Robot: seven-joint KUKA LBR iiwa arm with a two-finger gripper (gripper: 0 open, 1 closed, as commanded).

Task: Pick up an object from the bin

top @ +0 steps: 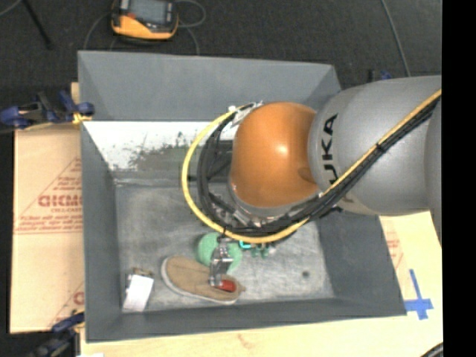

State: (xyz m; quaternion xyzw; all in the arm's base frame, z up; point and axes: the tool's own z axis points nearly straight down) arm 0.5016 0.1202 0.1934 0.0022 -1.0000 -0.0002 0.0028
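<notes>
Tan shoe-shaped piece [190, 277] lies at the lower centre of the frame, gripper [221, 271] over its right end; you cannot tell whether it stands apart or together. Watch the green ball [210, 247] and red bit [227, 285] alongside: a crowded close could nip them or slip.

Dim bkgd; overhead glare on orange cover [269, 153] & arm [387, 136].

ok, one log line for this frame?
arm: down in bin | gripper: over tan shoe-shaped thing, near lower wall | beside it: green round thing, small red piece | apart: white block, lower-left corner | grasp: unclear
</notes>
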